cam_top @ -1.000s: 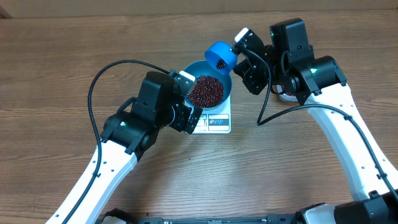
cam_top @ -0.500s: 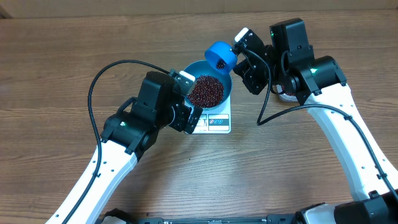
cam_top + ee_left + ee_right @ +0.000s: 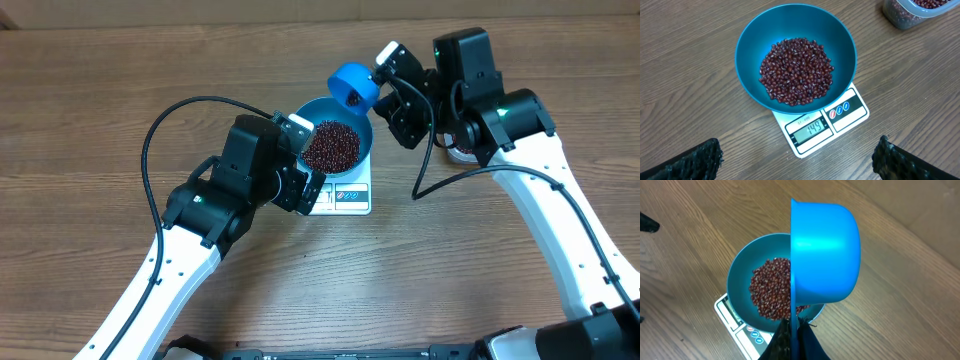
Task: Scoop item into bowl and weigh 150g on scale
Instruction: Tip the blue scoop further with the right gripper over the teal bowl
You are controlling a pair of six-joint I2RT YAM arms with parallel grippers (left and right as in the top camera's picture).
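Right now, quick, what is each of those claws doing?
Left gripper: open, holding nothing.
Right gripper: closed on the handle of the blue scoop.

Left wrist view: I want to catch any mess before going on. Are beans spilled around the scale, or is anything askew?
Nothing stands out. The beans lie heaped inside the blue bowl, which sits level on the scale; no stray beans show on the table around it.
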